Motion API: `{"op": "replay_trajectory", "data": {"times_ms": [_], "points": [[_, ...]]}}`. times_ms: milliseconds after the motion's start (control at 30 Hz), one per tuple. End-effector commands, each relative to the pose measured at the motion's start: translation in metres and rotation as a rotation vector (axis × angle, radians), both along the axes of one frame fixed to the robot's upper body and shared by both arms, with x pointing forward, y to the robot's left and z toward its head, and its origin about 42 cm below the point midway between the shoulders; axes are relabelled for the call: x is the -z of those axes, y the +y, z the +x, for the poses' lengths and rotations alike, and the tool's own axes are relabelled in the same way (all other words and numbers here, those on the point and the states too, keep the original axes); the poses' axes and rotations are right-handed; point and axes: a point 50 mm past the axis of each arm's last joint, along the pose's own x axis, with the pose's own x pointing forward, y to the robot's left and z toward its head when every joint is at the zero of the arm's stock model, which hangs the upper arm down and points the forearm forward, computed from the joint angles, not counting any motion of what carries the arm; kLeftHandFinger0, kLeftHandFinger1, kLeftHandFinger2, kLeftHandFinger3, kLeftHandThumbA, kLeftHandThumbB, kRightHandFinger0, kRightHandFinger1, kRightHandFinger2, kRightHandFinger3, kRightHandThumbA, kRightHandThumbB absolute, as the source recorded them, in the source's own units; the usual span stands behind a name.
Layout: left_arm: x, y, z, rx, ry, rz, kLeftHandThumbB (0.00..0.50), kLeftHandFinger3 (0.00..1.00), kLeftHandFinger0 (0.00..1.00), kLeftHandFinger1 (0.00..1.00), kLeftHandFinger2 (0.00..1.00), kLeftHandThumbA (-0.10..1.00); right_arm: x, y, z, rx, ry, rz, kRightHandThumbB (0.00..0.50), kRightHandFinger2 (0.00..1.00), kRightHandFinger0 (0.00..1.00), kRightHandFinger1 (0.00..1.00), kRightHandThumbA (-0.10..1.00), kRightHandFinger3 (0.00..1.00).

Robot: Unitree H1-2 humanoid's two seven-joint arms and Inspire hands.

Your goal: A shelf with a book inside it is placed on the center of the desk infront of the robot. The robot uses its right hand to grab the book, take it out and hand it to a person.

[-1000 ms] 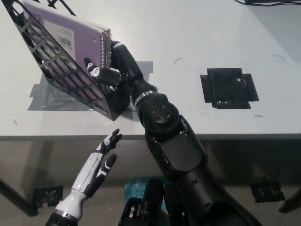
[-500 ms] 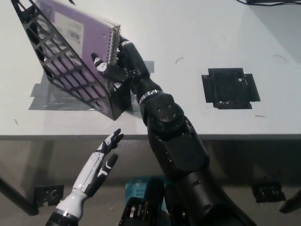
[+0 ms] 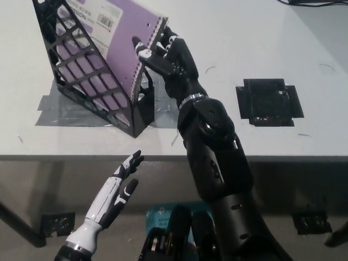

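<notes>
A purple spiral-bound book (image 3: 122, 38) stands tilted in the black mesh shelf (image 3: 89, 87) at the upper left of the white desk (image 3: 261, 43). My black right hand (image 3: 166, 54) is shut on the book's spiral edge, thumb on the purple cover and fingers behind it. The book's upper right corner sticks out above the shelf's front. My white left hand (image 3: 117, 190) rests below the desk's front edge at the lower left, fingers apart and holding nothing.
Grey tape (image 3: 54, 114) runs under the shelf. A black square patch (image 3: 267, 101) lies on the desk to the right. Cables (image 3: 310, 2) cross the top right corner. A teal box (image 3: 160, 217) sits on the floor below.
My right hand has risen and moved right along the spiral edge, drawing the book up and out of the shelf. The shelf has tipped more upright. The left hand stays put.
</notes>
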Motion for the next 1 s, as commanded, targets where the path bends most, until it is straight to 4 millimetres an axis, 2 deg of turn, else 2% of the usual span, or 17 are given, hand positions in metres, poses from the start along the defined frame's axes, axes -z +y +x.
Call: {"op": "replay_trajectory", "data": {"times_ms": [0, 100, 167, 233, 267, 333, 467, 567, 667, 733, 767, 867, 933, 967], "points": [[-0.016, -0.003, 0.009, 0.026, -0.071, 0.008, 0.345, 1.00, 1.00, 1.00, 1.00, 1.00, -0.154, 0.014, -0.024, -0.125, -0.272, 0.415, 0.113, 0.71, 0.00, 0.22, -0.10, 0.81], [-0.016, -0.005, 0.010, 0.022, -0.050, -0.002, 0.372, 1.00, 1.00, 1.00, 1.00, 1.00, -0.163, 0.011, -0.026, -0.126, -0.288, 0.427, 0.097, 0.70, 0.00, 0.23, -0.10, 0.78], [-0.017, -0.005, 0.010, 0.024, -0.059, 0.008, 0.361, 1.00, 1.00, 1.00, 1.00, 1.00, -0.168, 0.009, -0.027, -0.121, -0.306, 0.427, 0.092, 0.65, 0.00, 0.20, -0.10, 0.79], [-0.017, -0.005, 0.010, 0.023, -0.064, 0.012, 0.336, 1.00, 1.00, 1.00, 1.00, 1.00, -0.172, 0.007, -0.028, -0.115, -0.324, 0.424, 0.092, 0.64, 0.00, 0.20, -0.10, 0.78], [-0.018, -0.005, 0.010, 0.025, -0.067, 0.014, 0.327, 1.00, 1.00, 1.00, 1.00, 1.00, -0.176, 0.006, -0.029, -0.113, -0.331, 0.429, 0.098, 0.65, 0.00, 0.18, -0.10, 0.72], [-0.018, -0.005, 0.012, 0.030, -0.066, 0.014, 0.327, 1.00, 1.00, 1.00, 1.00, 1.00, -0.185, 0.002, -0.032, -0.117, -0.361, 0.431, 0.108, 0.65, 0.00, 0.19, -0.10, 0.68], [-0.018, -0.005, 0.012, 0.032, -0.067, 0.016, 0.337, 1.00, 1.00, 1.00, 1.00, 1.00, -0.201, -0.002, -0.038, -0.108, -0.398, 0.457, 0.074, 0.71, 0.00, 0.21, -0.10, 0.69], [-0.018, -0.005, 0.012, 0.033, -0.065, 0.024, 0.336, 1.00, 1.00, 1.00, 1.00, 1.00, -0.210, -0.005, -0.042, -0.103, -0.405, 0.483, 0.080, 0.71, 0.00, 0.20, -0.10, 0.68], [-0.018, -0.005, 0.012, 0.031, -0.067, 0.029, 0.330, 1.00, 1.00, 1.00, 1.00, 1.00, -0.227, -0.019, -0.043, -0.097, -0.410, 0.545, 0.061, 0.70, 0.00, 0.20, -0.10, 0.89], [-0.018, -0.005, 0.012, 0.033, -0.066, 0.023, 0.332, 1.00, 1.00, 1.00, 1.00, 1.00, -0.234, -0.031, -0.040, -0.092, -0.416, 0.594, 0.061, 0.68, 0.00, 0.20, -0.10, 0.96], [-0.018, -0.005, 0.013, 0.035, -0.065, 0.021, 0.333, 1.00, 1.00, 1.00, 1.00, 1.00, -0.237, -0.038, -0.038, -0.089, -0.414, 0.626, 0.024, 0.67, 0.00, 0.22, -0.10, 1.00], [-0.017, -0.004, 0.009, 0.031, -0.066, 0.034, 0.329, 1.00, 1.00, 1.00, 1.00, 1.00, -0.234, -0.069, -0.031, -0.084, -0.364, 0.742, 0.024, 0.69, 0.00, 0.26, -0.10, 1.00], [-0.016, -0.004, 0.009, 0.030, -0.064, 0.034, 0.330, 1.00, 1.00, 1.00, 1.00, 1.00, -0.229, -0.079, -0.029, -0.076, -0.339, 0.778, 0.015, 0.72, 0.00, 0.30, -0.10, 1.00], [-0.015, -0.004, 0.008, 0.028, -0.060, 0.030, 0.335, 1.00, 1.00, 1.00, 1.00, 1.00, -0.224, -0.087, -0.026, -0.069, -0.310, 0.814, 0.028, 0.74, 0.00, 0.34, -0.10, 1.00]]}}
